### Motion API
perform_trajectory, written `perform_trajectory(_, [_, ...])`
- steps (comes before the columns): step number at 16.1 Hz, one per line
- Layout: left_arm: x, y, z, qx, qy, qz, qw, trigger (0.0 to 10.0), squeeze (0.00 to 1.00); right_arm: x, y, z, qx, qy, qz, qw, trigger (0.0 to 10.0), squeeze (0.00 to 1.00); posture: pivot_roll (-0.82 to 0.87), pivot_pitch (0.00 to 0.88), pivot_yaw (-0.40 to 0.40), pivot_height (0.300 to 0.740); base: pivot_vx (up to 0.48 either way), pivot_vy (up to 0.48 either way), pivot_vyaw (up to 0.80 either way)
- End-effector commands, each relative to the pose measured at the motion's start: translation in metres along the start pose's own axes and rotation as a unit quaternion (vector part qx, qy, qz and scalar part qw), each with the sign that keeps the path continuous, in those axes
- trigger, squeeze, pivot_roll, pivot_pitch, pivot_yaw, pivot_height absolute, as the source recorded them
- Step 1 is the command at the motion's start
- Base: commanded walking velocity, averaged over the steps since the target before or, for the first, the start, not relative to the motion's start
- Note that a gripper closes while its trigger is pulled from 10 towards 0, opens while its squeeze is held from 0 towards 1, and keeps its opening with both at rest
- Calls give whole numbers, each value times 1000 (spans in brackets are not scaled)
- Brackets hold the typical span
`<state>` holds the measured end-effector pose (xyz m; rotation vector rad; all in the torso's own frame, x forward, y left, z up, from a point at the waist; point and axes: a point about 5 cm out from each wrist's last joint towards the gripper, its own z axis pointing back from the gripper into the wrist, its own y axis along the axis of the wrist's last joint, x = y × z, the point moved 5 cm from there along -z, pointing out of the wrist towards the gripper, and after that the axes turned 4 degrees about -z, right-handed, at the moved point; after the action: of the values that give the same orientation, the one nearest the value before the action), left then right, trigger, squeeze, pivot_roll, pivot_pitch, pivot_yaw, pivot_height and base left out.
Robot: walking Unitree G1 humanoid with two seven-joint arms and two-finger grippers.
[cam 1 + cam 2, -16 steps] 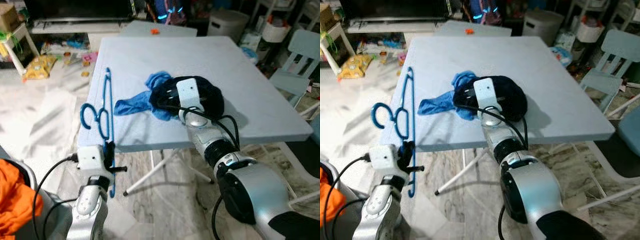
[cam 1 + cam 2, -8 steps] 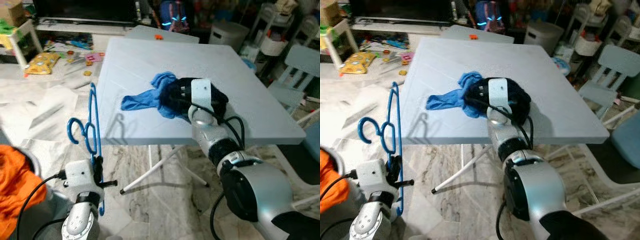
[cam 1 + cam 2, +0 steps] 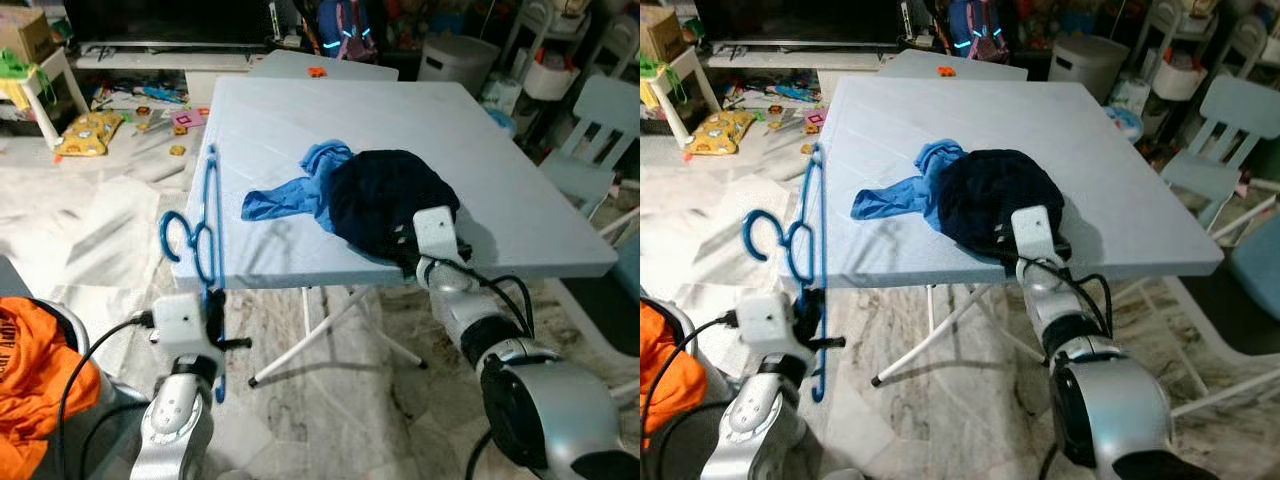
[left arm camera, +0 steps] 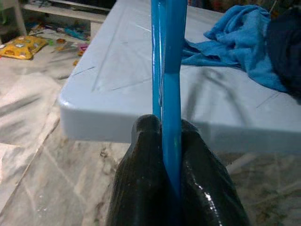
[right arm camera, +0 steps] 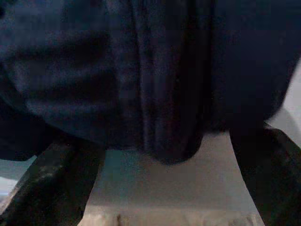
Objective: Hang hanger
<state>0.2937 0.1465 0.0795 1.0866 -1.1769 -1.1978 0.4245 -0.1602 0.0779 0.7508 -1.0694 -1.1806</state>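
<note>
left gripper clenching blue plastic hanger upright beside left edge of light blue folding table, right gripper released, fingers spreading around dark navy garment lying on table's front edge

Pale blue table with clothes on it
A dark navy garment lies near the front edge, touching a crumpled blue cloth on its left
</note>
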Motion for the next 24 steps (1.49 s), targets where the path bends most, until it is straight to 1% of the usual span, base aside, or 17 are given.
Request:
perform_trajectory(1, [7,0,-3,-2,-18,-1,1000,10000,0,3,-6,1,-7,15,23,1000,10000,137,121,0,-31,740,0,0,0])
perform_trajectory(2, [9,0,-6,-2,-24,-2,1000,10000,0,4,-10,1,-9,25,42,999,10000,0,107,0,-19,740,0,0,0])
perform_trajectory(3, [11,0,-11,-1,-30,-3,1000,10000,0,14,-11,1,-4,18,41,999,10000,0,95,0,-12,740,0,0,0])
perform_trajectory(4, [12,1,-13,0,-33,-3,999,10000,0,20,-11,2,-3,14,33,999,10000,0,89,0,-8,740,0,0,0])
perform_trajectory(5, [12,0,-16,-1,-35,-3,999,10000,0,28,-11,2,-2,8,14,1000,10000,0,73,0,-1,740,0,0,0])
perform_trajectory(6, [13,1,-18,0,-38,-3,999,10000,0,33,-11,2,2,6,17,1000,10000,0,64,0,2,740,0,0,0])
perform_trajectory(8, [16,-2,-23,-1,-47,-8,999,10000,0,43,-12,4,10,12,1,1000,10000,0,24,0,10,740,0,0,0])
perform_trajectory(10, [14,-3,-26,-3,-43,-16,999,10000,0,49,-16,6,17,25,-2,1000,10000,0,1,0,20,740,0,0,0])
perform_trajectory(12, [13,-5,-31,-5,-37,-27,999,10000,0,51,-23,10,21,52,-35,998,10000,0,-21,0,32,740,0,0,0])
perform_trajectory(14, [18,-5,-34,-3,-48,-38,998,10000,0,52,-24,13,33,71,-52,996,10000,0,-40,0,46,740,0,0,0])
perform_trajectory(16, [25,-2,-39,4,-67,-58,996,10000,0,53,-27,19,42,102,-54,992,10000,0,-52,0,58,740,0,0,0])
perform_trajectory(18, [23,-2,-42,4,-63,-69,996,10000,0,57,-27,23,51,116,-55,990,10000,0,-67,0,73,740,0,0,0])
perform_trajectory(20, [22,-7,-42,-2,-65,-73,995,10000,0,60,-29,25,47,112,-58,991,10000,0,-74,0,79,740,0,0,0])
perform_trajectory(22, [24,-7,-43,-3,-67,-75,995,10000,0,50,-29,27,52,137,-56,988,10000,0,-77,0,81,740,0,0,0])
perform_trajectory(24, [23,-7,-46,-4,-62,-75,995,10000,0,40,-27,27,53,147,-59,986,10000,0,-73,0,79,740,0,0,0])
